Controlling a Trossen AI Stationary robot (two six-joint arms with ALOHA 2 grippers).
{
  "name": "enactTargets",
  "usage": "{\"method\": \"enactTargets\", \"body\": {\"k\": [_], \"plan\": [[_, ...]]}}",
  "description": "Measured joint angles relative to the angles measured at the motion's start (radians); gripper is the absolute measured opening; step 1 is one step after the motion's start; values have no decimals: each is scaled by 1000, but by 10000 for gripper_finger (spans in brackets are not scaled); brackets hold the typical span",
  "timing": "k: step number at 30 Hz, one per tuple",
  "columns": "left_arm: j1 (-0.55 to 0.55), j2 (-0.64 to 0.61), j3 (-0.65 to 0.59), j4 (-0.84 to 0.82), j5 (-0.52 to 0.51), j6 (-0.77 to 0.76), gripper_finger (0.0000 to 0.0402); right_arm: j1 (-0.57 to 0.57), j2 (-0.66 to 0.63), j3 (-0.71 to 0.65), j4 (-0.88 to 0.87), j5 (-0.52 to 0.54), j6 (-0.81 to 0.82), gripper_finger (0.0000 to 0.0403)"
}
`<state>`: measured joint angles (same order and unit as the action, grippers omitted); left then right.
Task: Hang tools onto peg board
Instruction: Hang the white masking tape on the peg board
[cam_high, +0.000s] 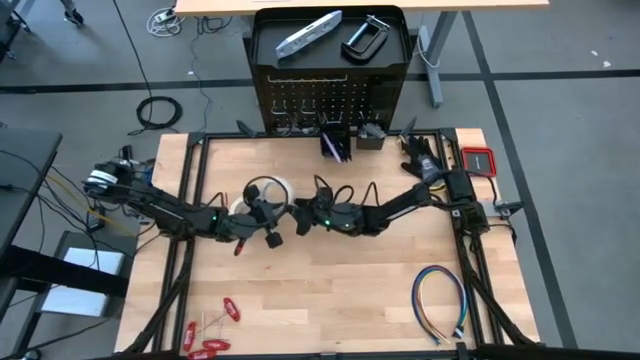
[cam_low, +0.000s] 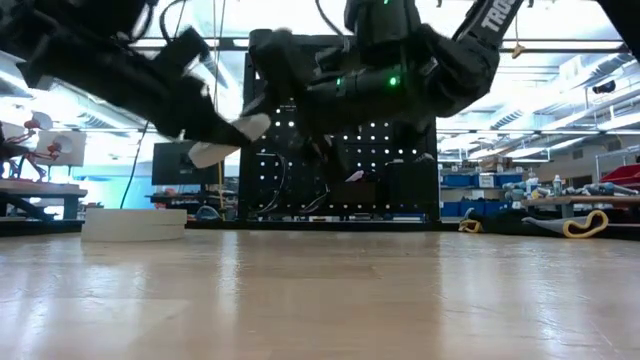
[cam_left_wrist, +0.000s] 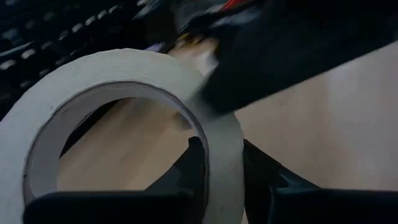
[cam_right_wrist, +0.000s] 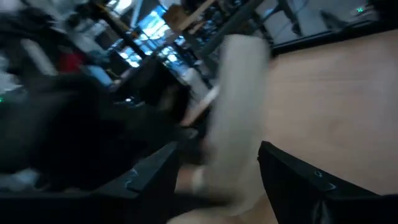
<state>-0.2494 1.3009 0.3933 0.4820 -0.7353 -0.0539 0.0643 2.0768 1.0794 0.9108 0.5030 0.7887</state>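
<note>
A white tape roll (cam_left_wrist: 124, 68) hangs above the middle of the table, with my left gripper (cam_left_wrist: 224, 155) shut on its wall. My right gripper (cam_right_wrist: 217, 162) comes from the table's right and stands open, one finger on either side of the same roll's (cam_right_wrist: 239, 106) rim. In the high view the two grippers meet at the roll (cam_high: 281, 184). Another white roll (cam_low: 133, 222) lies flat on the table to the left. The peg board (cam_high: 330, 100) stands at the far edge. A silver bar tool (cam_high: 308, 33) and a black C-clamp (cam_high: 365, 38) lie on its top. My left gripper has one finger (cam_left_wrist: 194, 163) inside the roll's hole and one (cam_left_wrist: 268, 177) outside, with the roll's wall (cam_left_wrist: 225, 134) pinched between them. It comes from the table's left, slanting slightly down. The roll is lifted clear and tilted. Whether my right gripper touches the roll, I cannot tell.
Red-handled tools (cam_high: 210, 335) lie at the near left corner, and a multicoloured wire loop (cam_high: 440, 300) at the near right. A small red case (cam_high: 478, 160) sits at the far right. Two black bins (cam_high: 350, 140) hang low on the board's front.
</note>
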Motion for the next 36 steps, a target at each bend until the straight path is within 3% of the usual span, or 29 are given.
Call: {"method": "enactTargets", "body": {"k": [17,21,27,36], "plan": [[-17,-2,1,70,-6,0,74,-7,-8,-1,0,-17,-21,226],[-16,-2,1,70,-7,-2,75,-6,-8,-1,2,-18,1,190],[-12,-1,1,62,19,-3,77,-7,-9,-1,5,-42,15,89],[-46,-62,1,28,16,1,125,-22,-37,-16,-3,-120,-14,88]]}}
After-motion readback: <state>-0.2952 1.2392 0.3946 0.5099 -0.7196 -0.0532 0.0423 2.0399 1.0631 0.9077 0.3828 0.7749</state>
